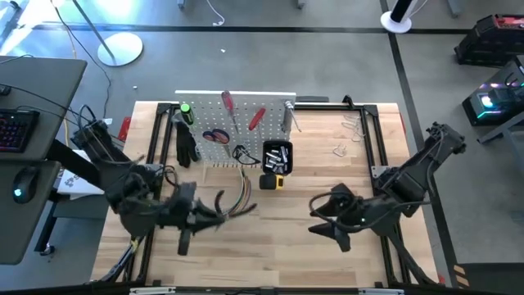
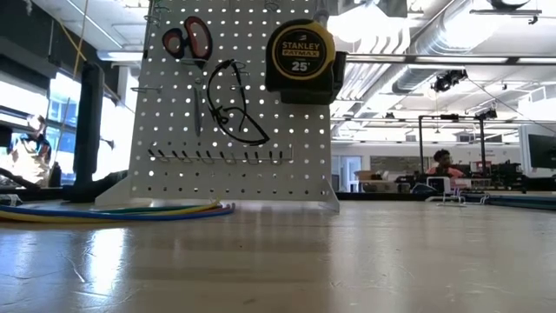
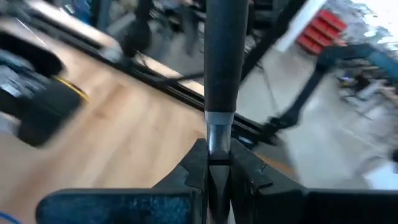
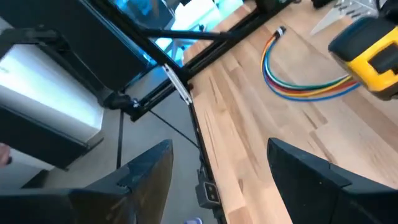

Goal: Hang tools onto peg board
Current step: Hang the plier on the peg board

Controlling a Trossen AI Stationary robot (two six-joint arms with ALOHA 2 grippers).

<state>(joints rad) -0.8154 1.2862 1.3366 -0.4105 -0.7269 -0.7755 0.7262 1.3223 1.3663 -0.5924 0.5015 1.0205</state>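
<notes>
The white peg board [image 1: 209, 115] [image 2: 261, 174] stands at the table's far middle. It carries red-handled scissors [image 2: 187, 39], red screwdrivers [image 1: 229, 102], a green one [image 1: 186, 109], black glasses [image 1: 187, 143] and a black bin [image 1: 277, 154]. A yellow tape measure [image 2: 300, 52] [image 4: 367, 56] shows at the board's right. My left gripper [image 1: 201, 217] [image 3: 217, 165] is over the near left of the table, shut on a black-handled tool [image 3: 222, 56]. My right gripper [image 1: 323, 221] [image 4: 217, 186] hovers open over the near right, with nothing between its fingers. My left gripper pinches the tool between its two fingers on the silver metal neck [image 3: 217, 140], just below the black handle. The tool lies along the fingers, its handle sticking out ahead of them. It is lifted clear of the table.
A curved bundle of coloured cables [image 1: 237, 197] [image 2: 113, 210] [image 4: 298, 74] lies on the wood in front of the board. A black metal frame [image 1: 155, 164] runs around the table. Wire clamps [image 1: 352, 127] lie at the far right. A desk with a keyboard [image 1: 16, 131] stands left.
</notes>
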